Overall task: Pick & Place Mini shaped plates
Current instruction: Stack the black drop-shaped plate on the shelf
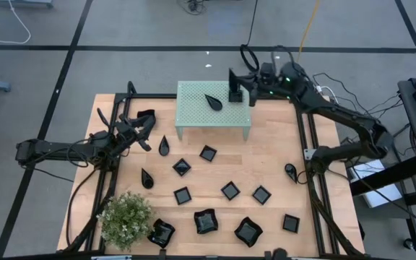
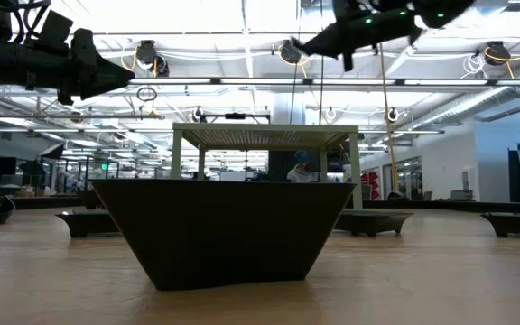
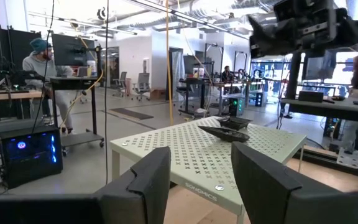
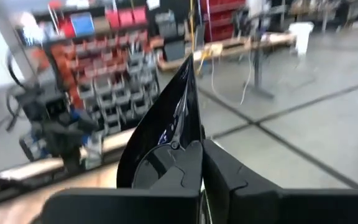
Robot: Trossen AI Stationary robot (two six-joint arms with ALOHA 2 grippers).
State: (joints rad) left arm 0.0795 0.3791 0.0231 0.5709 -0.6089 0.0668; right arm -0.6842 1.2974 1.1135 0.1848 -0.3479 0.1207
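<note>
My right gripper (image 1: 235,87) hangs over the far right part of the green stand (image 1: 193,115), fingers pinched tight on the rim of a black teardrop plate (image 4: 160,134), which stands tilted up between them in my right wrist view. Just beside this gripper, toward the stand's middle, another teardrop plate (image 1: 213,102) lies flat on the perforated top; my left wrist view shows it resting there (image 3: 224,131).

My left gripper (image 1: 141,130) hovers off the stand's left near corner, above the wooden table (image 1: 280,155), fingers (image 3: 146,177) parted with a clear gap and nothing between them. Right next to it, on the near side, a third teardrop plate (image 1: 164,146) lies on the table; a fourth (image 1: 146,178) sits farther toward the front edge.

Between my two arms, small square plates (image 1: 207,153) are scattered across the table, well apart from both grippers. Three larger wavy plates (image 1: 206,222) line the front edge, one just beside a bushy plant (image 1: 125,217). Another teardrop (image 1: 290,171) lies near the right rail.

In the low view one dark plate (image 2: 224,230) fills the foreground, with the stand behind it.
</note>
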